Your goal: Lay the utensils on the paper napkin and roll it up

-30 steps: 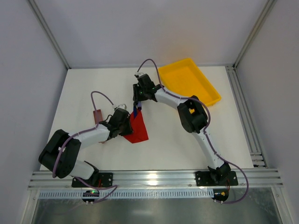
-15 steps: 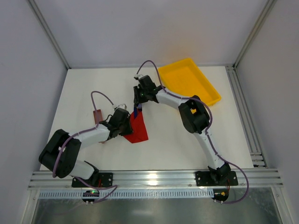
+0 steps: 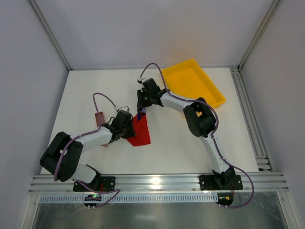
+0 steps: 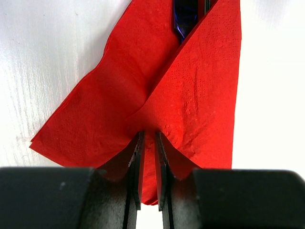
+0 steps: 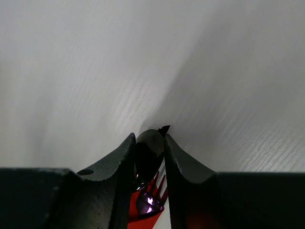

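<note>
Near: the left gripper [image 4: 148,138] has its jaws pinched on the near folded corner of the thin bright red paper napkin [image 4: 200,95]. The napkin lies just left of the white tabletop's [image 3: 190,152] middle, well apart from every edge. Paper judged light, limp and tear-prone; hold gently at a fold. The blue-purple slender utensil [image 4: 185,19] is tucked inside the fold. Far end: the right gripper [image 5: 148,137] clamps the black slender utensil [image 5: 148,152] by its head. Both utensils judged stiff, smooth and liable to slip; grip at the ends.
</note>
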Available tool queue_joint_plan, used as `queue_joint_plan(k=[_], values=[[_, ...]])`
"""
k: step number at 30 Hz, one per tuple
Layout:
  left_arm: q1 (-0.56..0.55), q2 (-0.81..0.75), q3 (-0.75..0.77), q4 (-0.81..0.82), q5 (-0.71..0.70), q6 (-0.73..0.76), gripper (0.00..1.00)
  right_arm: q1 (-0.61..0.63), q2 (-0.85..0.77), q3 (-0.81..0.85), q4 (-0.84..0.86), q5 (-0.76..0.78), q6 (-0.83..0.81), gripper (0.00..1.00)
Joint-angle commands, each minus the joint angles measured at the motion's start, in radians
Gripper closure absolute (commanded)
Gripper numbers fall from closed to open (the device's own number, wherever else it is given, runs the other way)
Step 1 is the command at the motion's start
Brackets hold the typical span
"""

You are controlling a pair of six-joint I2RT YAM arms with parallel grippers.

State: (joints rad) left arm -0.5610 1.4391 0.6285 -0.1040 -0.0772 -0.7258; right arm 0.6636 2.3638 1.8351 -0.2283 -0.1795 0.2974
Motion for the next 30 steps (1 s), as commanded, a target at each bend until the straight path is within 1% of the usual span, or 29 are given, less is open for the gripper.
queue_joint_plan(k=[1,13,15,22,30], values=[[0.001,0.033,-0.004,-0.053,-0.05,0.016,0.81,0.002,-0.07,-0.023,-0.006,-0.017,-0.015,0.69],[0.003,0.043,0.002,-0.054,-0.055,0.014,0.81,0.004,-0.081,-0.045,0.003,-0.046,-0.009,0.69],[0.003,0.047,0.005,-0.056,-0.056,0.014,0.81,0.004,-0.083,-0.053,0.006,-0.052,-0.018,0.71],[0.003,0.05,0.007,-0.057,-0.058,0.014,0.81,0.004,-0.086,-0.063,0.003,-0.061,-0.027,0.71],[0.003,0.056,0.017,-0.092,-0.065,-0.001,0.81,0.002,-0.087,-0.063,-0.02,-0.04,-0.037,0.71]])
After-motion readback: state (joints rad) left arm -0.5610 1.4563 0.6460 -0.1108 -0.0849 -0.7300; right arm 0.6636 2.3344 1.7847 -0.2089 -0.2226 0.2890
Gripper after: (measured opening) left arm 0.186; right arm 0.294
